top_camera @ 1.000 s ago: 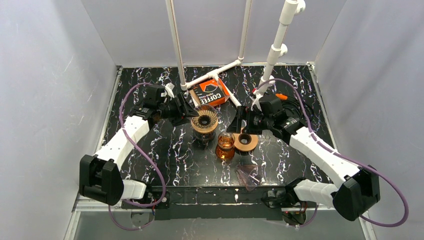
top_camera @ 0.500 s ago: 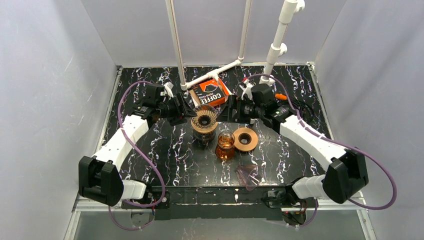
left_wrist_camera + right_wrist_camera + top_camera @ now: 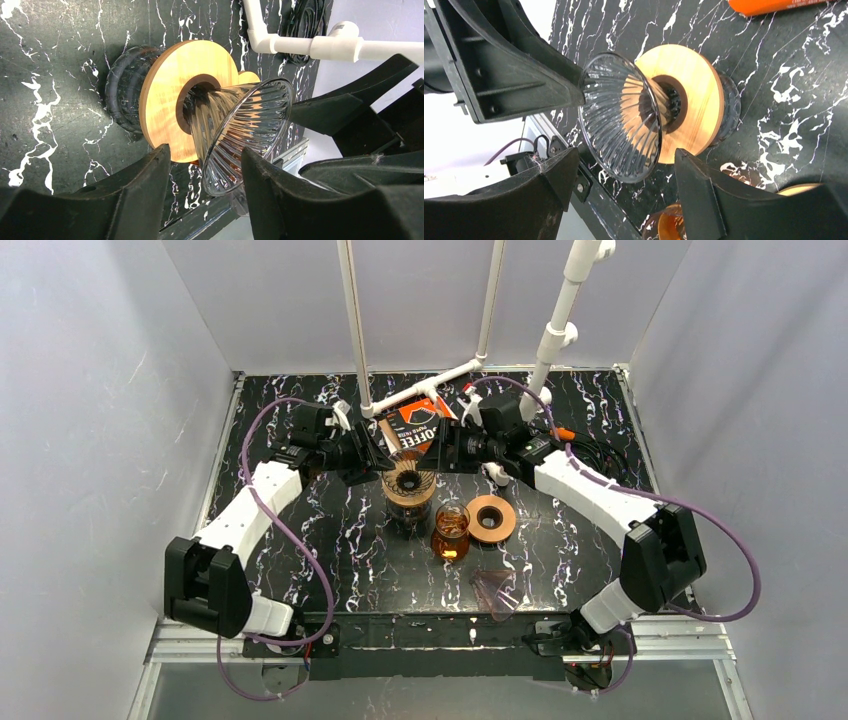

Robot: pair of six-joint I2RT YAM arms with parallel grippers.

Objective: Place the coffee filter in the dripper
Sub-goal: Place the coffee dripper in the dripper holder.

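Note:
The dripper (image 3: 408,480) is a ribbed glass cone (image 3: 240,135) in a wooden collar (image 3: 170,95), standing on a dark glass base mid-table. My left gripper (image 3: 378,458) is at its left rim. Its jaws (image 3: 206,152) are open and straddle the rim's edge, one finger close to the glass. My right gripper (image 3: 440,452) faces it from the right, open (image 3: 626,152) with the cone's rim (image 3: 619,125) between its fingers and untouched. No loose coffee filter shows. An orange box labelled COFFEE (image 3: 418,425) lies just behind the dripper.
An amber glass (image 3: 450,530) and a second wooden ring (image 3: 491,519) stand right of the dripper. A translucent cone-shaped piece (image 3: 495,590) lies near the front edge. White pipe stands (image 3: 420,390) rise at the back. Cables lie at the back right.
My right arm has swung left from the wooden ring to the dripper, and its jaws have narrowed a little. The left gripper has closed slightly at the rim. The orange box looks slightly turned.

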